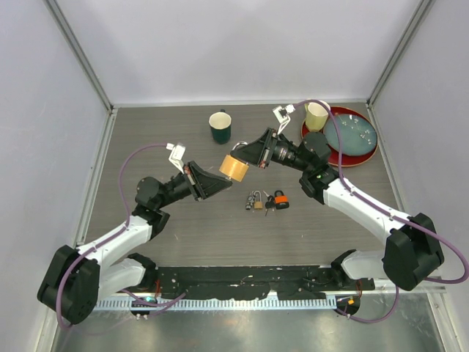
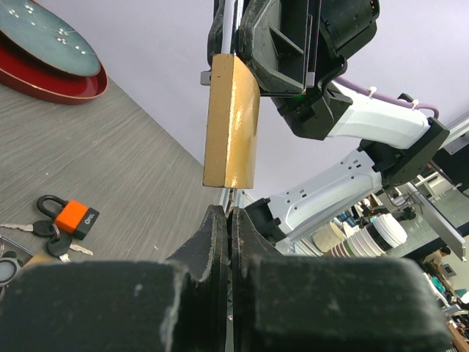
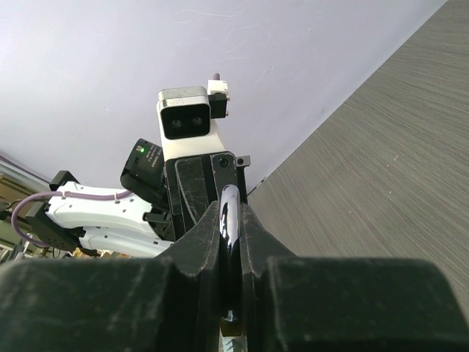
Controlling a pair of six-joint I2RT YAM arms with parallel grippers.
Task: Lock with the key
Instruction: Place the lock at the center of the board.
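Above the middle of the tabletop [image 1: 183,220], the brass padlock [image 1: 233,168] hangs between both arms. Right fingers [image 3: 201,238] are clamped on its shackle [image 3: 229,209]. Left fingers [image 2: 212,235] are pinched narrow on the key [image 2: 232,196], whose tip meets the padlock's base.

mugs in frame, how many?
2. The dark green mug stands by itself at far centre. The pale yellow mug is far right, on the left part of the red tray, beside the blue plate. None look hidden.
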